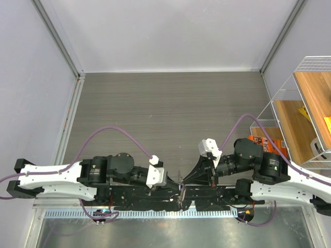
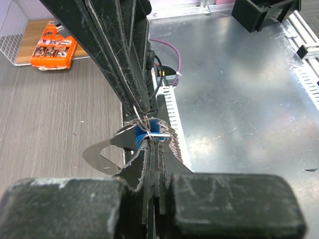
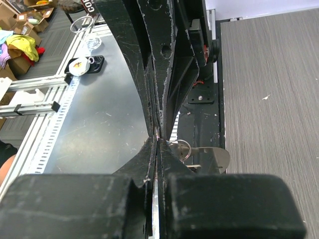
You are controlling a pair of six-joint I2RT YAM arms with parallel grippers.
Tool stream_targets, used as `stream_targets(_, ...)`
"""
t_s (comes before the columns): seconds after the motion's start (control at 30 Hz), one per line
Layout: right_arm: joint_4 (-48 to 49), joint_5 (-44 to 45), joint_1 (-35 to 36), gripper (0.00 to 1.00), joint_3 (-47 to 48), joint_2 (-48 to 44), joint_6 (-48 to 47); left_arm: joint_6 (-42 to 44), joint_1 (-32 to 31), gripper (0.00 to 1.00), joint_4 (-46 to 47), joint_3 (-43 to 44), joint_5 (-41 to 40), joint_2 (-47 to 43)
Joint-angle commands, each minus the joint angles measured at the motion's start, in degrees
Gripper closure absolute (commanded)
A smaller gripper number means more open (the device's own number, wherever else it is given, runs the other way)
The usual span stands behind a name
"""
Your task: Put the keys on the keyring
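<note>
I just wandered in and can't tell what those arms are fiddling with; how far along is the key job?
Midway, I'd say. Done: both arms meet at the near edge of the table. In hand: the left end effector is shut on the blue key, and the right end effector pinches the keyring right against it. Left: whether that key is threaded yet is hidden, and silver keys are in view beside it.

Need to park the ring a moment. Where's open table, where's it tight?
The wood-grain table lies bare across its whole middle, out to the far and left edges. Tight: the near edge, where the left gripper and right gripper meet on the blue key and keyring; also the right, by the orange packet and wire rack.
</note>
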Motion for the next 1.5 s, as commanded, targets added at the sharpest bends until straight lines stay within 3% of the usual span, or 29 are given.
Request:
stream_targets(0.0,5.51,3.41,0.11,0.95,1.8,-1.33,0.41,1.0,-0.76,1.0,2.88,-0.08,0.57,-0.75)
stream_targets(0.3,10.96,4.47,0.11,0.95,-1.89,-4.41,-0.91,0.57,-0.76,1.0,3.15,0.45,-0.92,0.04)
stream_targets(0.5,16.59,3.59,0.11,0.95,-4.96,-6.34,-0.65,-0.31,-0.76,0.74,3.32,1.15,-4.96,1.09)
stream_targets(0.67,19.23,3.15,0.11,0.95,-6.73,-7.92,-0.64,-0.4,-0.76,0.6,1.48,2.56,-13.56,0.05)
stream_targets(0.8,20.46,3.58,0.11,0.95,-8.39,-9.68,-1.35,-0.49,-0.76,0.57,0.78,3.52,-17.27,-1.98)
stream_targets(1.0,21.87,5.17,0.11,0.95,-10.94,-11.61,-3.02,-2.68,-0.76,0.5,0.68,5.2,-14.29,-3.56)
stream_targets(1.47,40.39,8.95,0.11,0.94,-18.32,-13.99,-5.13,-5.32,-0.76,0.47,5.78,6.08,-10.5,-2.95)
